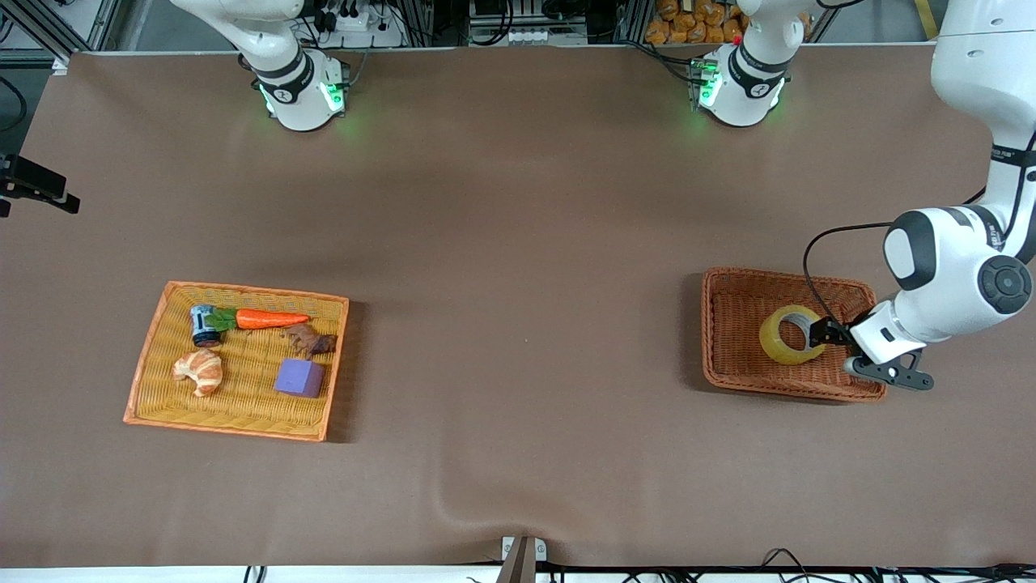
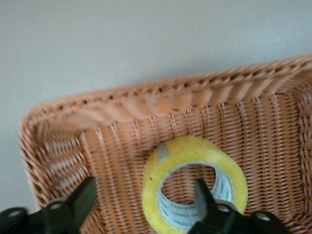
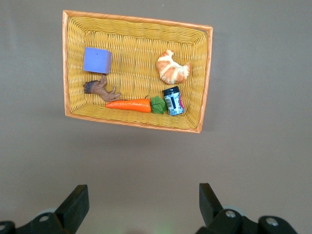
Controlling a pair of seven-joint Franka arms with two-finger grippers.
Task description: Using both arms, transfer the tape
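You have the table (image 1: pixel 518 243) with two baskets at its ends: the flat yellow tray (image 1: pixel 154 380) toward the right arm's end, carrying a carrot (image 1: pixel 271 319), croissant (image 1: pixel 199 371), purple cube (image 1: pixel 299 377), a small jar (image 1: pixel 204 325) and a brown figure (image 1: pixel 309 341), and the brown wicker basket (image 1: pixel 732 368) toward the left arm's end. The tape (image 1: pixel 779 344) sits in that brown basket, lying flat. Your left hand (image 2: pixel 141 207) is above the basket, fingers spread, both clear above the ring, gripping nothing. Your right hand (image 3: pixel 141 204) waits, released, high over the table near the yellow tray. I judge this the release into the basket; next, lift the left hand straight up.
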